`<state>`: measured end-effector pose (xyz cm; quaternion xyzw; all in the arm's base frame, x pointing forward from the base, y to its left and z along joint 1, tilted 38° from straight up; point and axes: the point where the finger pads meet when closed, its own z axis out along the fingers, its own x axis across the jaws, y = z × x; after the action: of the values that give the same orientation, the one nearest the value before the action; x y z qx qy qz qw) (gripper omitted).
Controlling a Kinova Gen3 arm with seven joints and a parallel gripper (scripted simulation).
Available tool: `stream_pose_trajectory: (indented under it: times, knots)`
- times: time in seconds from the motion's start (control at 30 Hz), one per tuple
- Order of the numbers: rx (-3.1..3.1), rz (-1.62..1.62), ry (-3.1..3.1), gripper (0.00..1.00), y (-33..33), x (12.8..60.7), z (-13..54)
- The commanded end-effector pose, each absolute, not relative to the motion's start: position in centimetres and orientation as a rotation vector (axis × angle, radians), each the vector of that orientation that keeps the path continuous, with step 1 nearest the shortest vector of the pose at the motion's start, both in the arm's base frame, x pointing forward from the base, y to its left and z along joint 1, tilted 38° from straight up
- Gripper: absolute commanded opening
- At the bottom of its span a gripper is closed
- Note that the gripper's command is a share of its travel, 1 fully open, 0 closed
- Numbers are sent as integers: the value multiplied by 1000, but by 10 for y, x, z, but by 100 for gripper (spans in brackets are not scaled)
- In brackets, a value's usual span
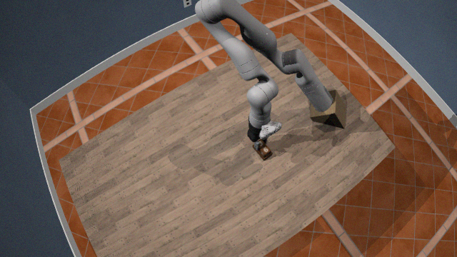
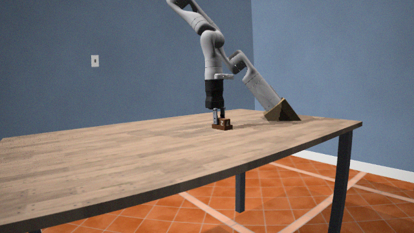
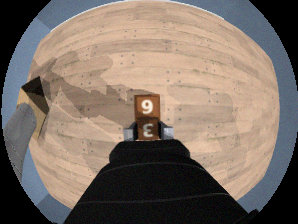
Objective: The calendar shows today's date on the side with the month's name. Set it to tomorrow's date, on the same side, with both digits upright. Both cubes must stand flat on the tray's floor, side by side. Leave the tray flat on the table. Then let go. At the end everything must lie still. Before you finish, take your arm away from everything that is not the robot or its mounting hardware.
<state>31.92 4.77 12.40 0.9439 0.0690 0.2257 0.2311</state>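
The calendar is a small dark brown tray [image 2: 222, 127] on the wooden table, holding two brown cubes side by side. It also shows in the overhead view [image 1: 263, 150]. My gripper [image 2: 218, 120] comes straight down and is shut on one cube [image 3: 147, 129], whose top face shows a white 3. The fingers sit on its left and right sides. The other cube [image 3: 147, 106] stands just beyond it in the wrist view, free, with a 9 on top. In the side view the free cube [image 2: 226, 122] shows a white digit on its front. The month's name is too small to read.
The arm's wedge-shaped base [image 2: 282, 111] stands at the back right of the table, also seen in the overhead view [image 1: 330, 112]. The table's far edge lies just behind the tray in the side view.
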Motion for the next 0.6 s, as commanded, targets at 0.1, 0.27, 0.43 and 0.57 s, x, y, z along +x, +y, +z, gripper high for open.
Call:
stream_pose_trajectory:
  times: [0.1,0.27,0.43,0.57]
  knots:
    - [2596,622,190,60,48,319,124]
    - [2596,622,190,60,48,319,124]
    - [2596,622,190,60,48,319,125]
    - [2596,622,190,60,49,318,127]
